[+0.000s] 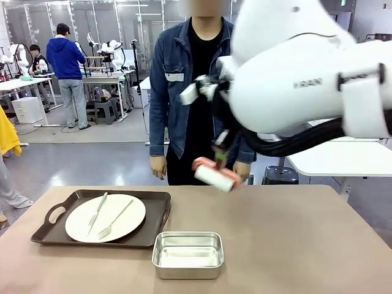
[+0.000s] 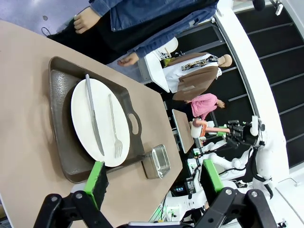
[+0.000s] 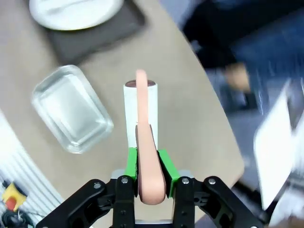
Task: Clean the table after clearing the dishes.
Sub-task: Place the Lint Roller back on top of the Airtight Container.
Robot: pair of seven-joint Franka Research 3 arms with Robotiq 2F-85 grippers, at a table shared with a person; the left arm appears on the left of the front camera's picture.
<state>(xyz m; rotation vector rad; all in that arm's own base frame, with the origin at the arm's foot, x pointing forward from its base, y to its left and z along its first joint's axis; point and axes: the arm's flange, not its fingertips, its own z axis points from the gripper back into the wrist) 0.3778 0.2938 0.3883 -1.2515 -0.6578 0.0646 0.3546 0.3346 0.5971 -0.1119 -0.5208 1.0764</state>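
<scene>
One of the dishes, a white plate (image 1: 105, 217) with a metal fork (image 1: 115, 220) and knife (image 1: 97, 212), lies on a dark brown handled tray (image 1: 156, 211) at the left of the beige table (image 1: 294, 245). My right gripper (image 1: 219, 156) hangs above the table's far middle, shut on the pink handle of a roller (image 1: 214, 176) with a white roll. The right wrist view shows that gripper (image 3: 147, 164) clamped on the handle, with the roll (image 3: 130, 109) pointing away. My left gripper (image 2: 153, 176) stands open and empty, high and off to one side of the tray (image 2: 61, 95) and plate (image 2: 99, 121).
A small rectangular steel pan (image 1: 187, 254) sits near the table's front edge, right of the tray. A person in a denim jacket (image 1: 174, 79) stands at the far side, hands down. The table's right half is bare.
</scene>
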